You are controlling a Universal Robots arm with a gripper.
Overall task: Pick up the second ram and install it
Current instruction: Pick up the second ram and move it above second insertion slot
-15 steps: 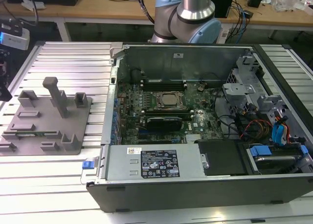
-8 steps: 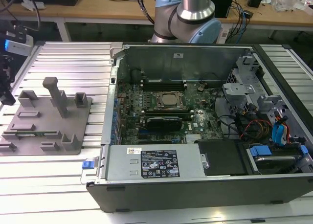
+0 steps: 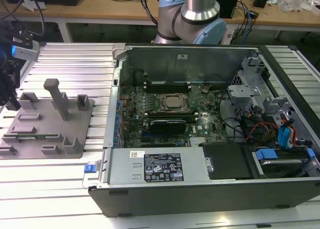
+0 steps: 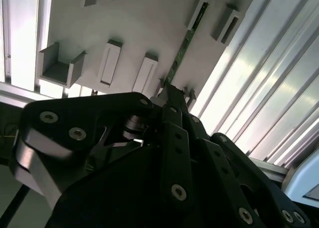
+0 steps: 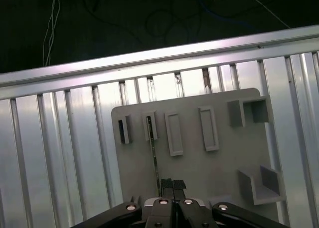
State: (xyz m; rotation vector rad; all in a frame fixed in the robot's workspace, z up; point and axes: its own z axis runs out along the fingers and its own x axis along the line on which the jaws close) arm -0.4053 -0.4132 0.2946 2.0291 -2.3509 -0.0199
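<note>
Second ram [image 5: 153, 153], a thin green stick, stands on edge in a slot of the grey tray [image 5: 209, 178]. In both wrist views its near end lies just at the tip of the gripper [image 5: 172, 184]; the claw is shut and empty. The tray rests on a ribbed metal table [image 5: 60, 153]. An open computer case [image 3: 225, 199] sits well apart, to the exterior view's right.

grey block tray [image 5: 199, 178] on ribbed metal table [image 5: 60, 153], second ram [image 5: 154, 158] edge-on across it
</note>
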